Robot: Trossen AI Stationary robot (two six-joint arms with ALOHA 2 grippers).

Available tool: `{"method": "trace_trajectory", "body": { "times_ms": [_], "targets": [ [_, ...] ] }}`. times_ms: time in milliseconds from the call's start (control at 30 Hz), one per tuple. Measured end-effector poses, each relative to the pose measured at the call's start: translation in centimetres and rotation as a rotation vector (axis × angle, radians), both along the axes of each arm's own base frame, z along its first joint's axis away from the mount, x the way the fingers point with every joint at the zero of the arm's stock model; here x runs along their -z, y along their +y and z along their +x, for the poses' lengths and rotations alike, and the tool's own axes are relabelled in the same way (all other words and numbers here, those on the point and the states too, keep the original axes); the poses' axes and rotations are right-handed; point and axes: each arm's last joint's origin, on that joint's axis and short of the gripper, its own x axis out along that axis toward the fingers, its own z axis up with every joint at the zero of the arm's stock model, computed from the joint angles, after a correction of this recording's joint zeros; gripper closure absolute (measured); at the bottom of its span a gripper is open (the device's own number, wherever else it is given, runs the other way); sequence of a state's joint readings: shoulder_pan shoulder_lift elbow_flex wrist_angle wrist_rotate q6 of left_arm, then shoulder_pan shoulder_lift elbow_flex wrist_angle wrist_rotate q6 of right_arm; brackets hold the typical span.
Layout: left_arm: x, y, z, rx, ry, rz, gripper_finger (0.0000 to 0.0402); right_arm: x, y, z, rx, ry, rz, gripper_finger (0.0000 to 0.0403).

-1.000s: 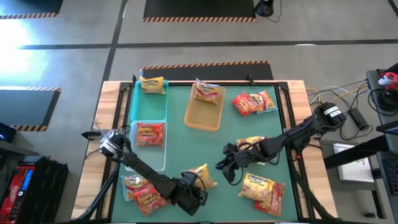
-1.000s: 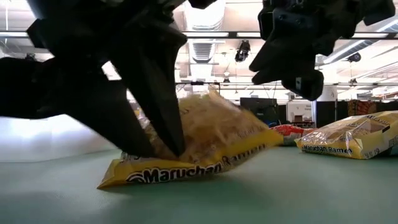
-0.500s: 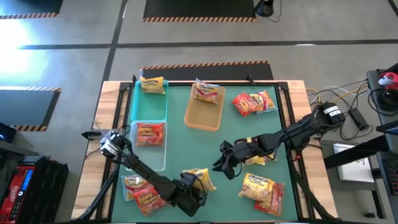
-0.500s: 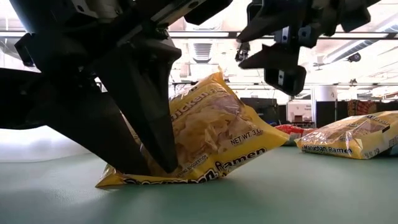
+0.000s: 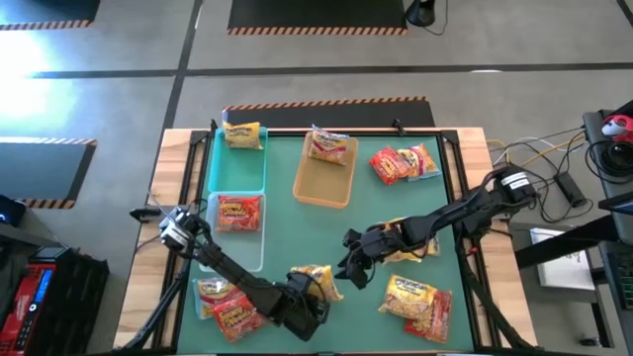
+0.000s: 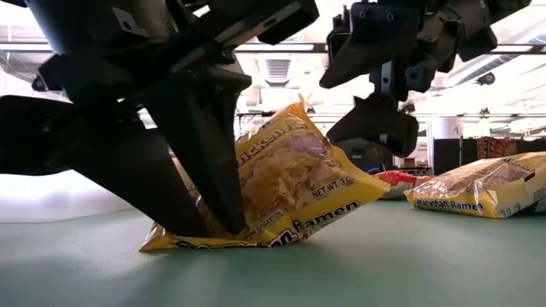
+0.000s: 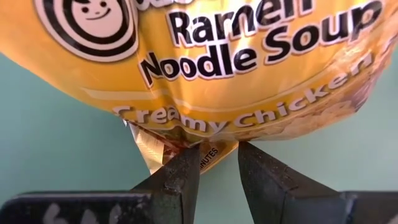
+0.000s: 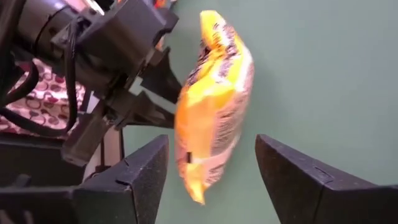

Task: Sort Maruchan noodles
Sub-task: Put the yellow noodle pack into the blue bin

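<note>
Left gripper [image 7: 219,163] pinches yellow packet [image 6: 286,183] by its edge, tilted up on the green mat [image 5: 297,237] at the near side. Right gripper [image 8: 211,171] spread wide, just beside the packet.

Robot lab in an open industrial hall

The table [image 5: 178,148] stands on a grey concrete floor [image 5: 297,49] marked with dark mats edged in orange-and-black hazard tape [image 5: 316,30]. Loose cables [image 5: 554,163] and electronics [image 5: 40,287] crowd both sides of it. Across the table, the low view shows a wide room with exposed ceiling ducts [image 6: 277,68], strip lights [image 6: 520,60] and dark monitors [image 6: 418,153] at the back.
</note>
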State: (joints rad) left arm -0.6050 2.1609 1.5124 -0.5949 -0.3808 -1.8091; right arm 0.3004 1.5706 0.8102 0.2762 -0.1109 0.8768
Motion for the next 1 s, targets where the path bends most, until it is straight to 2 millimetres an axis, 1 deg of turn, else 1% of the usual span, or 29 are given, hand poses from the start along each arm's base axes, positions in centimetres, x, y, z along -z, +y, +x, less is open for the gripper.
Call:
{"method": "trace_trajectory", "body": {
  "times_ms": [167, 400, 567, 800, 1000],
  "targets": [
    [0.0, 0.5, 0.3, -0.014, 0.003, 0.006, 0.0306, 0.5, 0.6, 1.5, -0.008, 0.013, -0.006, 0.0172],
    [0.1, 0.6, 0.3, -0.016, 0.004, 0.009, 0.0306, 1.3, 1.1, 3.2, -0.018, 0.05, -0.038, 0.0174],
    [0.1, 0.6, 0.3, -0.016, 0.005, 0.009, 0.0306, 1.0, 1.1, 3.3, -0.053, 0.108, -0.113, 0.0174],
    [0.1, 0.6, 0.3, -0.006, 0.008, 0.013, 0.0306, 0.2, 1.2, 3.8, -0.062, 0.079, -0.128, 0.0174],
    [0.1, 0.7, 0.3, -0.003, 0.011, 0.017, 0.0306, 0.7, 1.3, 3.9, -0.028, 0.082, -0.157, 0.0174]
  ]
}}
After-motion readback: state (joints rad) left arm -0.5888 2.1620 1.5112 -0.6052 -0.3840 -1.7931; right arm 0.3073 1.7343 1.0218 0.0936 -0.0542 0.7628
